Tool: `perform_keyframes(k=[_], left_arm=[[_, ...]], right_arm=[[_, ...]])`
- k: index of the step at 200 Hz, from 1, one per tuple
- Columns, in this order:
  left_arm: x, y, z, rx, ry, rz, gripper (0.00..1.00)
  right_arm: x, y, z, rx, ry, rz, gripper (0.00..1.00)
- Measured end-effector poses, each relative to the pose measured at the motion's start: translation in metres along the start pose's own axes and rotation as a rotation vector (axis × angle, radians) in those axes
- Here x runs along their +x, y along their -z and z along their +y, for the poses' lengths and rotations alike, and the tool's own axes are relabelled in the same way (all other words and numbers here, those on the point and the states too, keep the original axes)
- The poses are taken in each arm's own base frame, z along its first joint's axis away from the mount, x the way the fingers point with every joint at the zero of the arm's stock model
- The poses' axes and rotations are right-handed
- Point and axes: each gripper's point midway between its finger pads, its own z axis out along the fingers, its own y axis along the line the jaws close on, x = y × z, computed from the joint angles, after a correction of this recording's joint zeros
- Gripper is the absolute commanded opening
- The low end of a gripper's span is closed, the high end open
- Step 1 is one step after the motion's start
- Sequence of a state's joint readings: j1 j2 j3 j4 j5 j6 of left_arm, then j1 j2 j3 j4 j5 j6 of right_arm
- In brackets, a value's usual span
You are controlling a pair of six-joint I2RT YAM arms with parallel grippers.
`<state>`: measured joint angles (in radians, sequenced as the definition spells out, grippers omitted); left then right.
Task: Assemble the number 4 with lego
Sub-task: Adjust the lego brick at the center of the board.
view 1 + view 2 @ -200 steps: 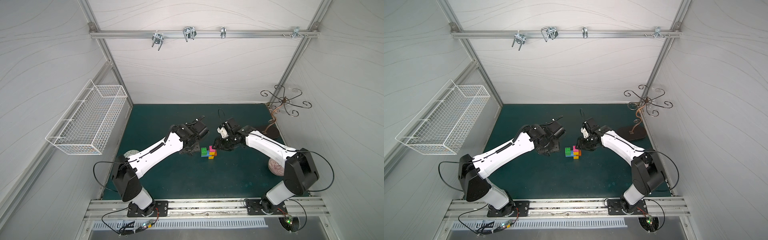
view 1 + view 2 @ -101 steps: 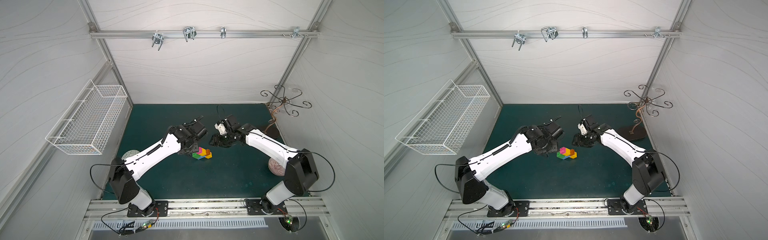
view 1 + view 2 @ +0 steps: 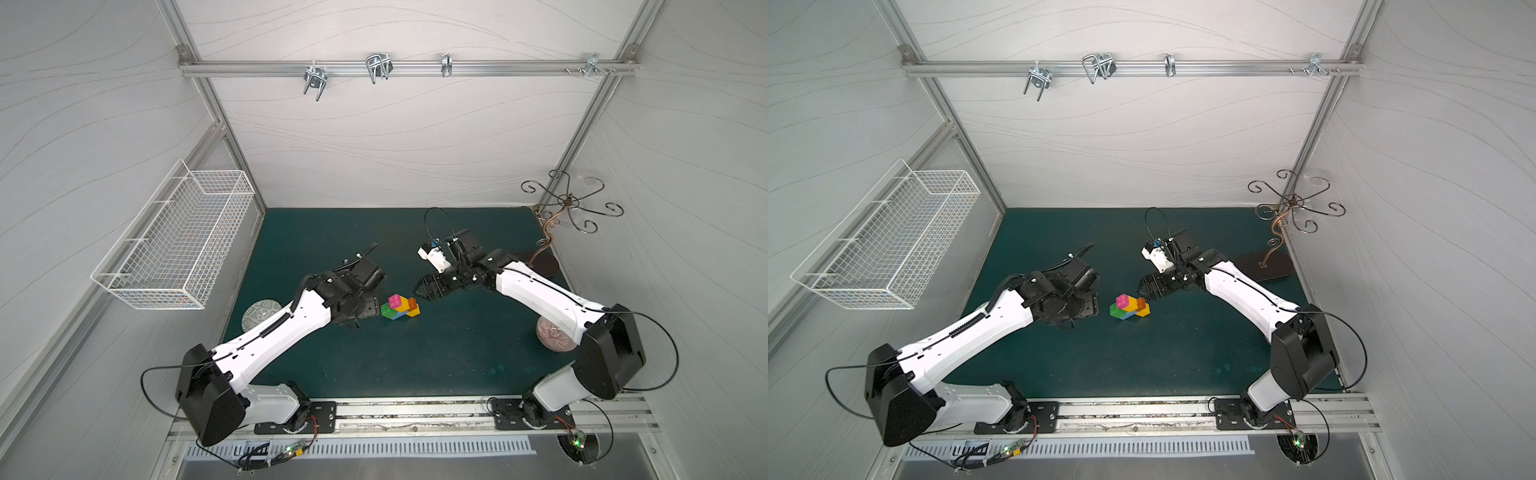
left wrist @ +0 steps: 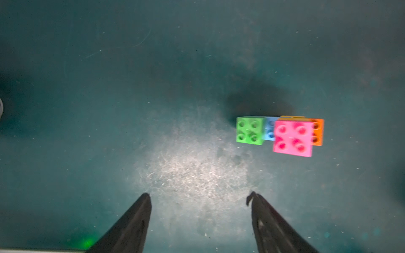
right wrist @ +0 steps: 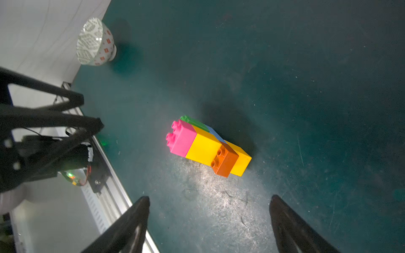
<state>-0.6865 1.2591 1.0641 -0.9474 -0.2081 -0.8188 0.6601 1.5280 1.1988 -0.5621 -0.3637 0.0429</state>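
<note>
The number 4 [image 3: 400, 306] [image 3: 1128, 307] lies on its side on the green mat between my two arms, touched by neither. Its lego shows as a pink brick [image 5: 183, 140], yellow bricks [image 5: 203, 149], an orange brick [image 5: 225, 162], a green brick [image 4: 248, 130] and a blue bar [image 4: 269, 131], all joined. My left gripper [image 4: 199, 195] [image 3: 1090, 307] stands open and empty a short way left of the figure. My right gripper [image 5: 209, 198] [image 3: 424, 289] is open and empty just right of it, near the orange brick.
A patterned round bowl-like thing [image 3: 260, 313] [image 5: 94, 42] sits at the mat's left edge, a pinkish one [image 3: 555, 336] at the right behind my right arm. A wire basket [image 3: 174, 241] hangs on the left wall. A metal hook stand [image 3: 569, 203] occupies the back right corner.
The joined bricks shifted slightly left and now rest free on the mat. My left gripper drew back from them, while my right one moved a little left and stayed close.
</note>
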Motion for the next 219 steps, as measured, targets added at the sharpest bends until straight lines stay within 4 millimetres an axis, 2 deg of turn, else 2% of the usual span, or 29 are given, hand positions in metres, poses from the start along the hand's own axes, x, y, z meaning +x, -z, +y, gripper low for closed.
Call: perform_keyframes(k=[39, 62, 83, 148, 199, 219], left_arm=[[0.008, -0.011, 0.023, 0.032, 0.045, 0.003, 0.83], [0.007, -0.012, 0.023, 0.048, 0.045, 0.002, 0.85], [0.006, -0.012, 0.020, 0.065, 0.037, -0.003, 0.86], [0.001, -0.013, 0.016, 0.089, 0.032, -0.012, 0.88], [-0.002, -0.014, 0.020, 0.085, 0.042, -0.015, 0.88], [-0.002, -0.014, 0.021, 0.085, 0.046, -0.017, 0.88]], right_arm=[[0.019, -0.023, 0.013, -0.023, 0.255, 0.036, 0.96], [0.021, -0.036, 0.019, -0.035, 0.395, 0.047, 0.98], [0.021, -0.048, 0.014, -0.038, 0.470, 0.061, 0.99], [0.018, -0.079, 0.003, -0.052, 0.544, 0.084, 0.97], [0.001, -0.090, 0.009, -0.093, 0.565, 0.059, 0.86], [0.002, -0.093, 0.012, -0.115, 0.565, 0.060, 0.83]])
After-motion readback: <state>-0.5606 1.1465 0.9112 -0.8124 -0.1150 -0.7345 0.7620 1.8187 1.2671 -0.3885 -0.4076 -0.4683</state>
